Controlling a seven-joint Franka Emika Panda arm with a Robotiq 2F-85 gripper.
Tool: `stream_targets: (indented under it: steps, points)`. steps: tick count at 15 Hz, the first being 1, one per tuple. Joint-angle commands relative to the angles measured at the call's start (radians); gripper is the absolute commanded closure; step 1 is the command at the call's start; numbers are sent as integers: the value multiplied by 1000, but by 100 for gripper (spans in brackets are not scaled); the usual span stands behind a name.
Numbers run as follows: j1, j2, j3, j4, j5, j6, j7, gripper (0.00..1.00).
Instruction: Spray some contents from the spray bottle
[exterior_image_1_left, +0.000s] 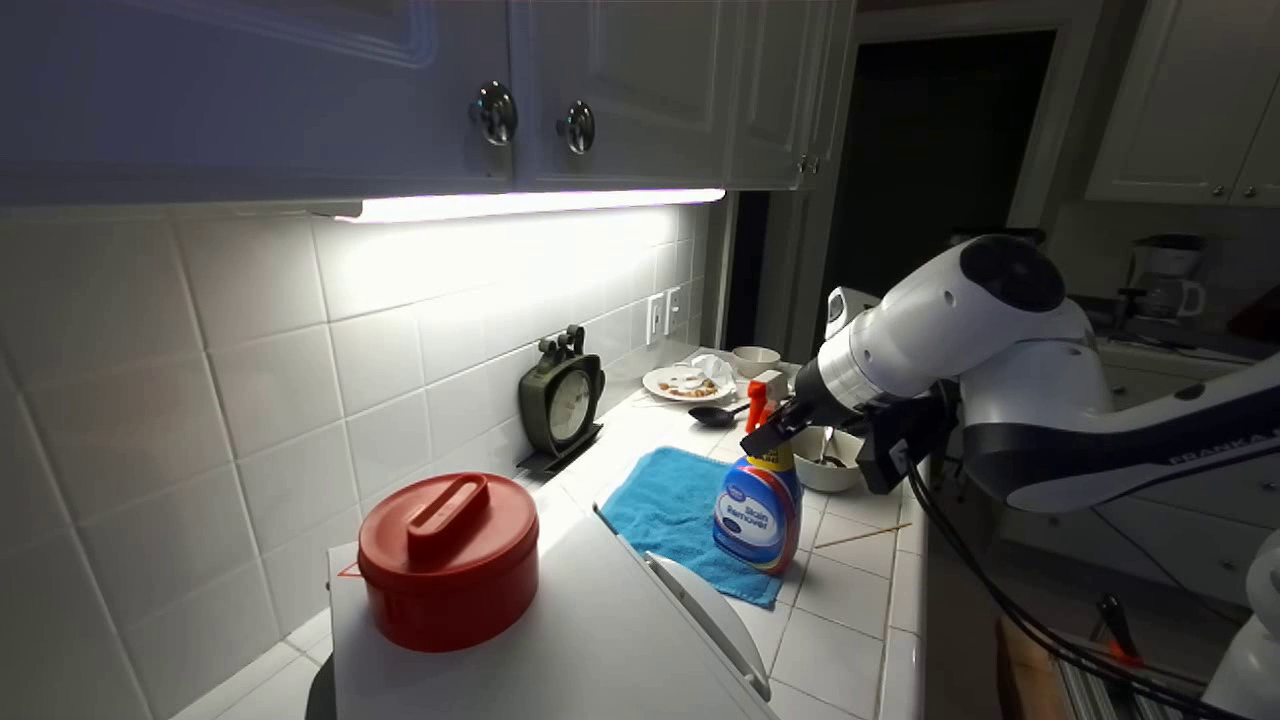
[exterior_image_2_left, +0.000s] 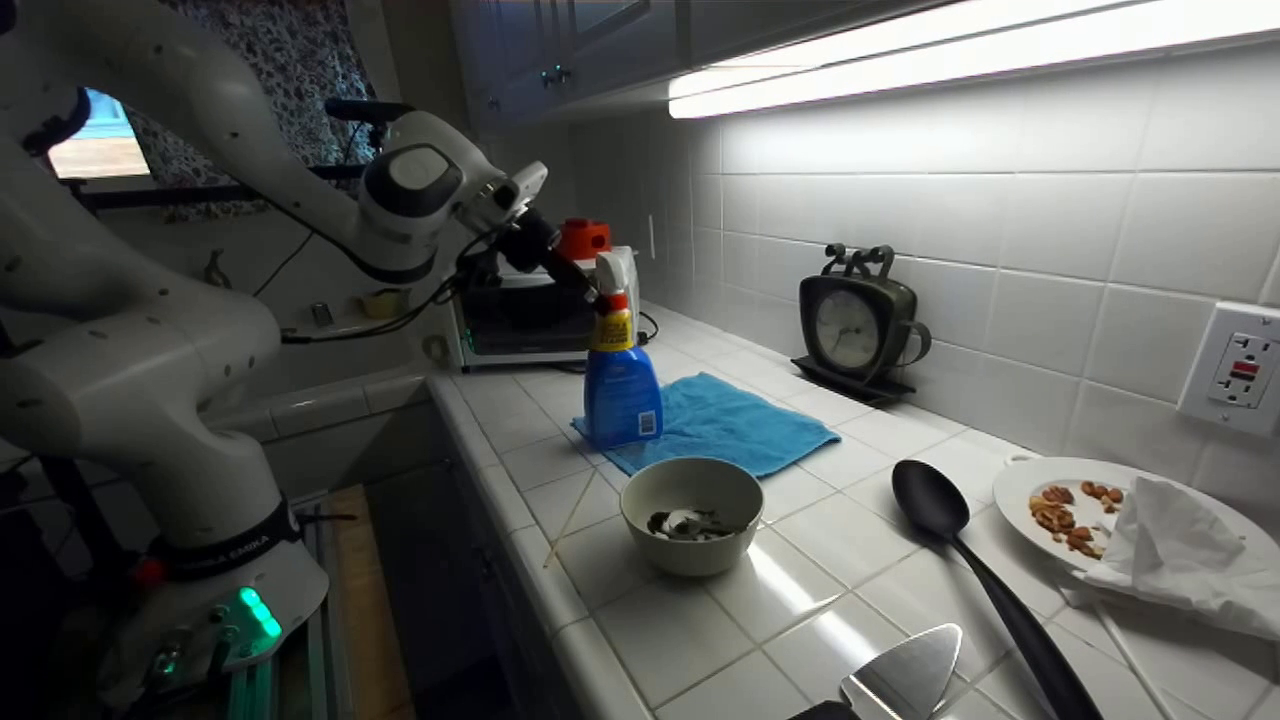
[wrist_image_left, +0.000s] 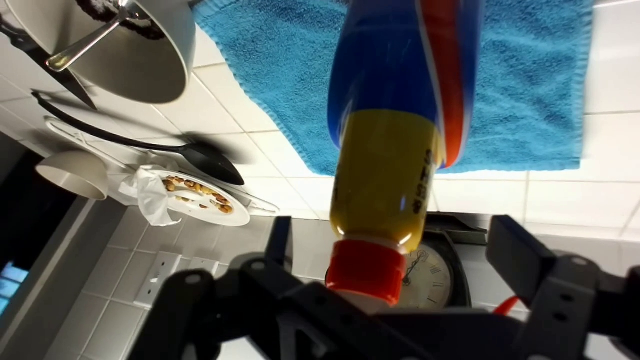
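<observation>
The spray bottle (exterior_image_1_left: 752, 515), blue with a yellow neck and red collar, stands upright on the flat blue cloth (exterior_image_1_left: 655, 490). Its blue back with a barcode shows in an exterior view (exterior_image_2_left: 622, 398). My gripper (exterior_image_1_left: 772, 432) is at the height of the bottle's neck and spray head, tilted downward. In the wrist view the gripper (wrist_image_left: 397, 250) is open, its fingers on either side of the bottle (wrist_image_left: 385, 170), whose red collar lies nearer the left finger with a gap. A red trigger tip (wrist_image_left: 506, 305) shows beside the right finger. Most of the spray head is hidden behind the gripper.
A bowl with a spoon (exterior_image_2_left: 690, 545) stands near the bottle by the counter edge. A clock (exterior_image_2_left: 855, 325) stands against the wall. A black ladle (exterior_image_2_left: 935, 500), a plate with nuts (exterior_image_2_left: 1030, 490) and a red-lidded container (exterior_image_1_left: 450, 580) on a white appliance are around. Cabinets (exterior_image_1_left: 620, 90) hang overhead.
</observation>
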Motion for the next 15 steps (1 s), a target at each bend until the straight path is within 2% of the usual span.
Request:
stream_targets:
  steps: [1, 7, 15]
  points:
    - [-51, 0, 42, 0, -29, 25, 60, 0]
    - [-79, -8, 66, 0, -30, 58, 71, 0]
    - [-42, -18, 47, 0, -16, 66, 50, 0]
